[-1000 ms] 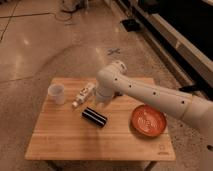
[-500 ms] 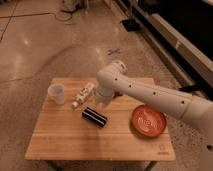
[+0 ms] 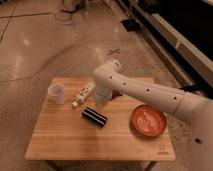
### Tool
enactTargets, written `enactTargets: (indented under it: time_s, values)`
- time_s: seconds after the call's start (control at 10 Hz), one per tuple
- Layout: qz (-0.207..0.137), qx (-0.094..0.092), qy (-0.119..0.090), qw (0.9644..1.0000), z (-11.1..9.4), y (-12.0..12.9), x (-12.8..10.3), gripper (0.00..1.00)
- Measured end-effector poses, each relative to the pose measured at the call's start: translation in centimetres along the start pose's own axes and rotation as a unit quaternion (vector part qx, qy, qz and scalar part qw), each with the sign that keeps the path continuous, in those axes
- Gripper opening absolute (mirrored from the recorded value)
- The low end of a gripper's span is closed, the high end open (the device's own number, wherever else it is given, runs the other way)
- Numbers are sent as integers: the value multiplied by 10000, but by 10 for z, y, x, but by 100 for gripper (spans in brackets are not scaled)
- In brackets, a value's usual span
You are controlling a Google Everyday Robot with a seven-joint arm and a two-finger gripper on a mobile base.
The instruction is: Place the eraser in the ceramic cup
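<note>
The eraser (image 3: 94, 117), a small black block with thin white stripes, lies flat near the middle of the wooden table (image 3: 75, 145). The ceramic cup (image 3: 57, 93), small, plain and white, stands upright at the table's far left. My white arm reaches in from the right. My gripper (image 3: 101, 98) hangs just behind and a little right of the eraser, apart from it. The cup is well to the gripper's left.
A slim white bottle-like tube (image 3: 83, 94) lies between the cup and the gripper. An orange patterned bowl (image 3: 148, 120) sits on the table's right side. The table stands on a shiny speckled floor; dark furniture runs along the right.
</note>
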Motion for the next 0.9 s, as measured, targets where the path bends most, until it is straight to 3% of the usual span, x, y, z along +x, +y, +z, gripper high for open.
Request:
enactTargets:
  time_s: [0.2,0.3,0.9]
  values:
    - [-276,-59,-208,9994,14,-5,6,74]
    - [-385,-84,-258,9989,19,-7,10,79]
    - [-1102,-484,-362,9921,53,-2,37,80]
